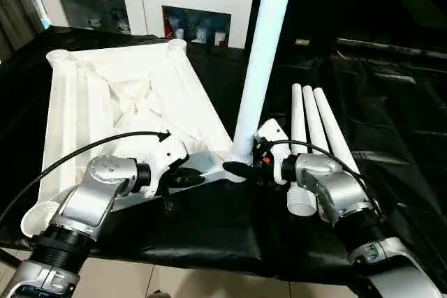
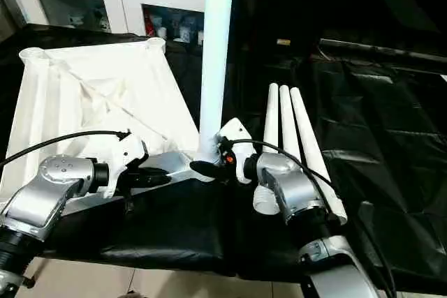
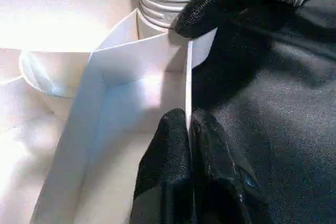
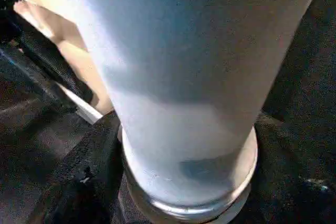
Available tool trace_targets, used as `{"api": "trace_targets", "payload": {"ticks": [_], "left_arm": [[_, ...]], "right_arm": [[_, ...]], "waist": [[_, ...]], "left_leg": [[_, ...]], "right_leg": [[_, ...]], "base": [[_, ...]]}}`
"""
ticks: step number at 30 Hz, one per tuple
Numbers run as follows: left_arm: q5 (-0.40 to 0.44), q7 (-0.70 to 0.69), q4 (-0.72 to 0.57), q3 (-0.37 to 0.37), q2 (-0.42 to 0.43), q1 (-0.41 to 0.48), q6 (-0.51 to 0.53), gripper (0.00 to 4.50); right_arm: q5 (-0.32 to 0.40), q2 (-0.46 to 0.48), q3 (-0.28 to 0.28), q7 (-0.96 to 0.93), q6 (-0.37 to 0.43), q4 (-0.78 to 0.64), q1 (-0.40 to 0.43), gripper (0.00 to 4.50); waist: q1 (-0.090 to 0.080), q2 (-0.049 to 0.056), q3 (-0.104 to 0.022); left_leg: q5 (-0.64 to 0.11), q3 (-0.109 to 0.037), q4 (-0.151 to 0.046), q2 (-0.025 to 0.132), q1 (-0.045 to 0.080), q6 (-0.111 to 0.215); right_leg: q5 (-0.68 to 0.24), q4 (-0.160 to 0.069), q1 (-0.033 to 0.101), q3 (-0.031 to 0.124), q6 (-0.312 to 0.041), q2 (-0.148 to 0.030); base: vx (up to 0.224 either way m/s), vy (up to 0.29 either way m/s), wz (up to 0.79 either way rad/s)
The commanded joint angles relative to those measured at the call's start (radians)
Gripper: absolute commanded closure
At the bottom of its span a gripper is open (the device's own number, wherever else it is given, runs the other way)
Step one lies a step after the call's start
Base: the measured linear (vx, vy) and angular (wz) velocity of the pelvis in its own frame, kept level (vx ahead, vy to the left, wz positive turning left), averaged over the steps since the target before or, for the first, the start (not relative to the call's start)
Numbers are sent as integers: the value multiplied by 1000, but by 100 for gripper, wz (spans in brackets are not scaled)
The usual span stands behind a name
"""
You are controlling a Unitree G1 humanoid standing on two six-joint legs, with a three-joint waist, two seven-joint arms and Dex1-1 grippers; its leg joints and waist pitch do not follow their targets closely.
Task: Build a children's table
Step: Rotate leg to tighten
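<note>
Silver forearms reach from the near edge over the black-draped table [image 1: 391, 116]. Left gripper [image 1: 187, 176] has its jaws pinched shut on the thin side wall of the upturned white tabletop [image 1: 126, 95], near the corner socket where one leg [image 1: 262, 54] stands upright. Right gripper [image 1: 244, 167] sits at that leg's base, jaws spread around the tube; whether they press on it I cannot tell. Three spare legs [image 1: 314, 137] lie side by side to the right. Hollow plastic looks light, stiff and smooth, so a tube may slip; gripping low near the threaded end seems safest.
</note>
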Motion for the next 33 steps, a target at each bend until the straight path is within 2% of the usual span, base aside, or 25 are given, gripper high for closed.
{"api": "trace_targets", "payload": {"ticks": [1,2,3,6,8,9,13,15,18,20,23,24,25,26,31,32,33], "left_arm": [[-33,31,14,8,-54,-8,-10,450],[-33,31,14,8,-54,-8,-10,450],[-16,78,43,4,-86,-27,0,450],[23,184,113,-6,-159,-75,29,450],[40,236,145,-8,-190,-99,41,450],[53,290,177,-3,-219,-123,61,450],[82,473,288,24,-321,-207,104,450],[89,488,315,31,-343,-225,94,450],[104,486,328,28,-342,-232,67,450],[106,473,324,21,-331,-227,53,450],[104,462,320,20,-320,-220,43,450],[105,455,322,19,-314,-216,30,450],[104,450,322,19,-310,-213,19,450],[105,446,322,19,-306,-208,6,450],[117,475,347,28,-299,-210,-40,450],[113,476,351,33,-301,-213,-43,421],[99,477,372,47,-305,-221,-63,393]], "right_arm": [[-2,29,-32,-87,-3,34,-1,160],[-2,29,-32,-87,-3,34,-1,164],[-12,64,-56,-187,-4,75,-5,165],[-10,134,-109,-373,2,157,-20,167],[4,163,-140,-448,3,196,-34,168],[15,185,-163,-505,2,232,-49,168],[25,243,-212,-674,-27,346,-109,168],[2,255,-205,-693,-50,376,-128,168],[-6,262,-209,-681,-71,387,-139,168],[-8,258,-208,-664,-97,384,-139,99],[-4,251,-213,-641,-130,391,-147,90],[-14,240,-206,-634,-148,385,-149,78],[-19,232,-201,-628,-156,375,-148,66],[-23,220,-193,-617,-158,347,-140,66],[0,157,-175,-532,-93,127,-54,66],[2,152,-174,-524,-85,108,-45,60],[7,130,-168,-493,-58,38,-8,58]], "waist": [[1,-5,-54],[0,-4,-54],[-1,-4,-55],[-2,-2,-53],[-2,-1,-55],[-2,3,-56],[3,4,-58],[7,5,-60],[10,1,-63],[11,3,-62],[5,5,-60],[-1,4,-58],[-1,10,-59],[-3,7,-59],[4,4,-63],[5,2,-65],[8,8,-62]], "left_leg": [[-208,-11,-65,41,6,7],[-216,-12,-66,41,8,2],[-219,-13,-66,41,7,-2],[-234,-13,-68,40,15,-21],[-247,-14,-68,40,16,-23],[-242,-13,-67,40,15,-24],[-256,-11,-66,38,21,-30],[-238,-12,-67,38,15,-26],[-210,-11,-65,36,9,-6],[-212,-11,-65,37,8,-1],[-246,-14,-69,37,6,-4],[-258,-16,-70,38,6,-7],[-260,-18,-71,37,5,-8],[-263,-16,-69,38,7,-7],[-197,-13,-65,38,2,19],[-182,-12,-64,38,1,25],[-182,-11,-64,36,4,30]], "right_leg": [[-306,-89,44,57,-143,-87],[-324,-91,42,57,-138,-87],[-335,-92,44,57,-134,-89],[-365,-96,39,57,-128,-88],[-381,-97,38,58,-120,-91],[-360,-97,38,59,-120,-89],[-334,-96,35,57,-121,-87],[-286,-91,41,56,-120,-88],[-244,-88,48,55,-120,-89],[-252,-90,48,55,-118,-90],[-306,-95,47,53,-108,-90],[-330,-97,47,52,-105,-90],[-338,-98,48,52,-103,-91],[-339,-100,45,53,-103,-90],[-226,-90,51,55,-117,-84],[-201,-86,53,55,-124,-85],[-203,-90,51,54,-124,-83]], "base": [[0,0,0],[0,0,0],[0,0,0],[0,0,0],[0,0,0],[0,0,0],[0,0,0],[0,0,0],[0,0,0],[0,0,0],[0,0,0],[0,0,0],[0,0,0],[0,0,0],[0,0,0],[0,0,0],[0,0,0]]}}
